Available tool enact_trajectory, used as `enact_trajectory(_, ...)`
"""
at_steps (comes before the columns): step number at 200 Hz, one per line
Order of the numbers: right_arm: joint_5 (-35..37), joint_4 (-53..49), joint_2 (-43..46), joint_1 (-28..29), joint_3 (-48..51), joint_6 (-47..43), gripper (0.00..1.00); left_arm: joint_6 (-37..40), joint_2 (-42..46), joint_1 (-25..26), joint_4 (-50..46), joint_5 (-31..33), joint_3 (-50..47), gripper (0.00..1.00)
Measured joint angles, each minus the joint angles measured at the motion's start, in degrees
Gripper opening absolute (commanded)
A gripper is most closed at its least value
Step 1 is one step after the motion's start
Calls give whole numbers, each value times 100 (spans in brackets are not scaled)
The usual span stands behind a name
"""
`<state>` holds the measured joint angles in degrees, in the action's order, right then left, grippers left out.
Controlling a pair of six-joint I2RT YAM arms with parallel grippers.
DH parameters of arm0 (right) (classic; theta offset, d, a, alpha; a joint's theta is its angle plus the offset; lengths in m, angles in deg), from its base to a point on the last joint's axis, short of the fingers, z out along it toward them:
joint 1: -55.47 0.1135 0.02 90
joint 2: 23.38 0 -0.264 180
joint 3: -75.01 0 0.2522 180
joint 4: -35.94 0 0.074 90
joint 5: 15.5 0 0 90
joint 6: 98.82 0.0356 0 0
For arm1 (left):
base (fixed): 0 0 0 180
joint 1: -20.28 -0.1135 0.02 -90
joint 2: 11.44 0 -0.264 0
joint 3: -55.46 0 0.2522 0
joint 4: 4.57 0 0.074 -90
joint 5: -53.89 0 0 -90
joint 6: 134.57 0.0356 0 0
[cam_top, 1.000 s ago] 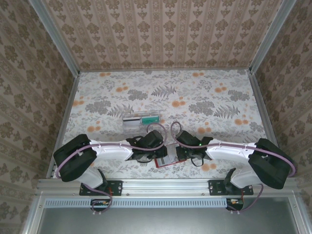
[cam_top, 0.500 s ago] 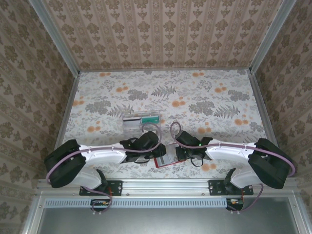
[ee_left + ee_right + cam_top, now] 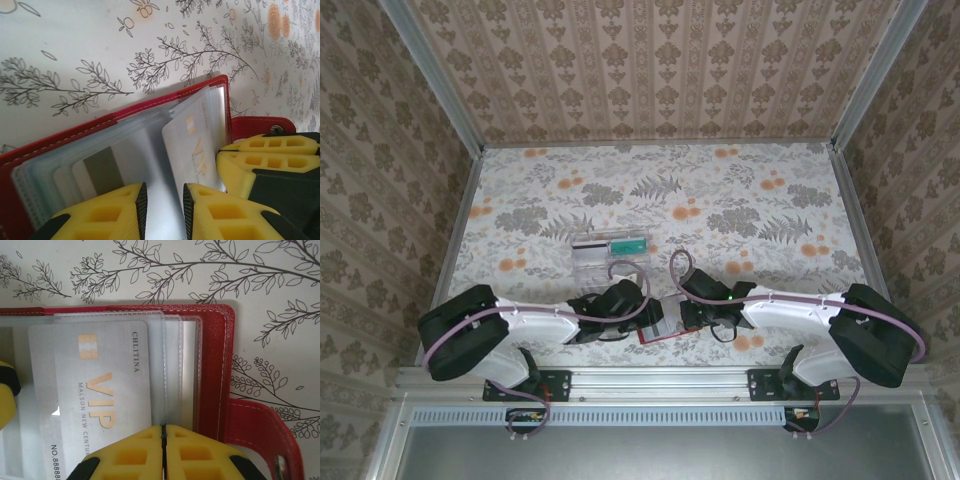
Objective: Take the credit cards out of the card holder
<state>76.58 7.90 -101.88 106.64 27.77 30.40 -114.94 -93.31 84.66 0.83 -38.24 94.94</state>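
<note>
Card holder [image 3: 649, 335] lies open on the bench [image 3: 740, 200], at the near edge between the two arms. Left gripper [image 3: 162, 210]: jaws released, parted a little over the clear sleeves. Right gripper [image 3: 162, 452]: jaws clenched tight at the sleeves' edge; pinching one or not, cannot tell. White VIP credit card [image 3: 100, 390] lies among the sleeves, beside the red border. Clear tray [image 3: 608, 250] sits just beyond.

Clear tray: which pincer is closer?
Left. The left pincer sits just nearside of the clear tray, by its right end; the right pincer is farther, beyond that end.
</note>
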Motion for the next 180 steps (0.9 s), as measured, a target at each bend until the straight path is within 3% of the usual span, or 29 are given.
enact_trajectory(180, 39, 68, 13, 11, 37, 17, 11, -35, -339, 127, -337, -20, 531, 25)
